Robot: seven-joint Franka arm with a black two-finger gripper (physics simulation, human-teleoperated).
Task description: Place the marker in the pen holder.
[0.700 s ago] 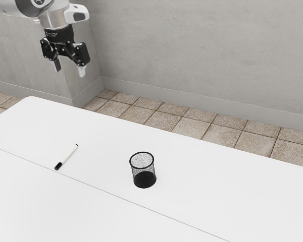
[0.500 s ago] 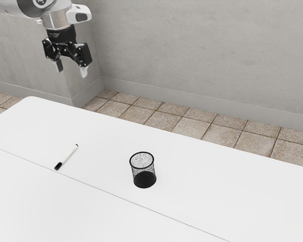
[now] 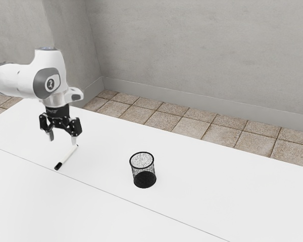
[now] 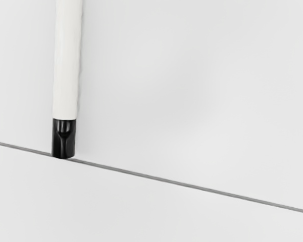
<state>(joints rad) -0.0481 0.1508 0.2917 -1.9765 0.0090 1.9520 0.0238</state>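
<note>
My gripper points down above the table beside the marker, its two fingers spread apart and nothing held between them. The white marker with a black cap lies flat on the table, its far end close to one fingertip in the exterior view. In the wrist view the marker shows its white barrel and black cap, the cap at the table's seam. A black mesh pen holder stands upright on the table, toward the exterior view's right from the marker.
The white table has a thin seam running across it, past the marker's cap and the near side of the pen holder. Beyond the table's far edge are floor tiles and a grey wall.
My arm has come down a long way, bringing the gripper from high above the table to low over the marker's far end. Marker and pen holder have not moved.
</note>
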